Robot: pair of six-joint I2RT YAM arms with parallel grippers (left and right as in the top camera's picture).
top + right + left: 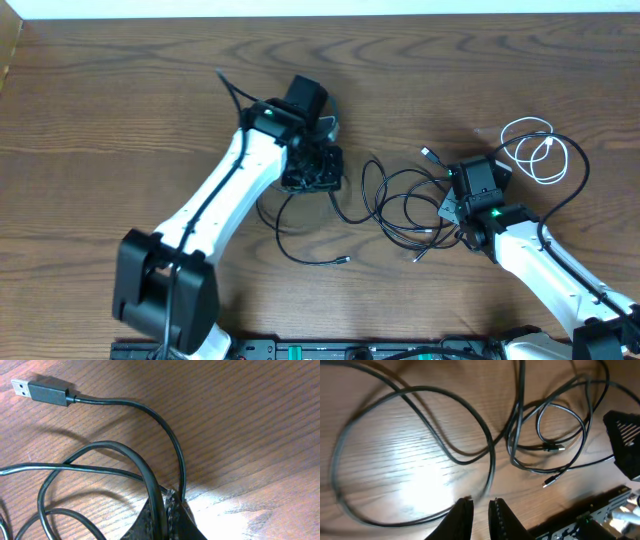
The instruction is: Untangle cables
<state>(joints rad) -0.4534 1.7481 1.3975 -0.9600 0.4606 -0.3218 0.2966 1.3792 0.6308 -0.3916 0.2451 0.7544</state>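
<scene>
Now right gripper (169,497) clamped on long thin black cable (115,401); left gripper (480,502) barely parted, gripping nothing.

A dark brown wood-grain surface (120,120) fills the overhead view. A pale white strip (320,7) runs along its far edge. A lighter tan wooden border (9,55) shows at the far left corner. A black metal rail (350,350) lies along the near edge.
</scene>
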